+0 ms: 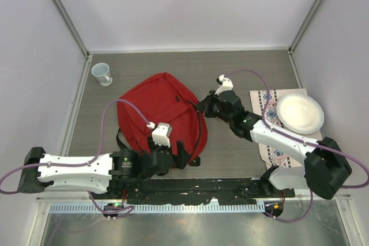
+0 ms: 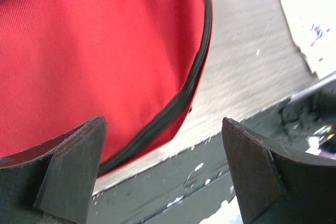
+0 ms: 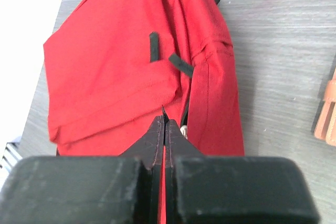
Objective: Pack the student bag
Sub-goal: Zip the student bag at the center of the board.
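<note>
Student bag (image 1: 155, 105): you have it lying flat at mid-table (image 1: 242, 67), between the two arms, with its black zipper edge curving toward the near rail.
Left gripper (image 1: 183, 158): your fingers (image 2: 73, 166) stand wide apart and hold nothing. They hang over the bag's (image 2: 94, 51) near-right corner.
Right gripper (image 1: 202, 106): your fingers are pressed flat together, with the tips (image 3: 164, 114) set at a fold on the bag's (image 3: 110, 77) right side. They may be pinching fabric or a zipper pull, but this view does not settle it.
Surroundings: a pale cup (image 1: 102, 73) stands far left, well apart from the bag. A white plate (image 1: 300, 113) rests on a patterned mat (image 1: 270, 142) at your right.
</note>
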Controlling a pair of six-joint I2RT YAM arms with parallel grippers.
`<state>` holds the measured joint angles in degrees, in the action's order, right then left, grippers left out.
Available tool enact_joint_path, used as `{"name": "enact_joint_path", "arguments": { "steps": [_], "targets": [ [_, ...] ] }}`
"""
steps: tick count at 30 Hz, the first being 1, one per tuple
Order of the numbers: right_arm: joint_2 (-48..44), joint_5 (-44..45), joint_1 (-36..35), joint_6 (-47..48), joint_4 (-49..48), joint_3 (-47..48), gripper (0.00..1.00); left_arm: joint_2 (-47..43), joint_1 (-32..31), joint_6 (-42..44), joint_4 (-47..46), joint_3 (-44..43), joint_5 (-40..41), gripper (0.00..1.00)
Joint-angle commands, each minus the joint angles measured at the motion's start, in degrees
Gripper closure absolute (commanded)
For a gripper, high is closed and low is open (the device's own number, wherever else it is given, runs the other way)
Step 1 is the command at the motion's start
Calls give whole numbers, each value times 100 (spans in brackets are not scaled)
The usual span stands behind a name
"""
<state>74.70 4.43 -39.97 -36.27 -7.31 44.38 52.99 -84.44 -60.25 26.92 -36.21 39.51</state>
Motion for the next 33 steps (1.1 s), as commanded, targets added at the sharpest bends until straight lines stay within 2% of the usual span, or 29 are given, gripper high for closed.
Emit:
{"name": "enact_joint_path", "arguments": {
  "steps": [1,3,11,15,19,22,25,27,28,29,30,31,33],
  "targets": [
    [-578,278,-257,-46,-306,-307,99,114,498,802,-563,-466,367,5],
    [-701,304,-292,-82,-219,-421,99,290,726,892,-888,-528,190,5],
    [-1010,445,-310,85,28,-439,99,1669,789,1050,-1829,-1011,-206,7],
    [-1062,419,-310,155,107,-360,99,2468,789,989,-1971,-1353,56,10],
    [-1194,410,-310,155,160,-395,99,2742,815,1042,-2427,-1451,259,11],
    [-1299,427,-319,155,230,-430,99,2936,965,849,-2341,-1547,364,16],
    [-1396,428,-310,147,265,-465,99,3015,1123,769,-2349,-1521,409,26],
    [-1423,436,-310,138,283,-474,99,3033,1237,717,-2270,-1530,409,41],
    [-1423,462,-310,147,283,-474,99,3007,1272,638,-2218,-1521,383,49],
    [-1414,463,-310,138,283,-465,99,2998,1290,637,-2191,-1504,365,66],
    [-1405,471,-310,147,283,-457,99,2963,1290,611,-2165,-1443,347,75],
    [-1362,489,-310,147,274,-448,99,2902,1290,585,-2147,-1407,260,91],
    [-1291,489,-310,173,239,-395,99,2822,1290,523,-2155,-1241,67,100]
  ]
}}
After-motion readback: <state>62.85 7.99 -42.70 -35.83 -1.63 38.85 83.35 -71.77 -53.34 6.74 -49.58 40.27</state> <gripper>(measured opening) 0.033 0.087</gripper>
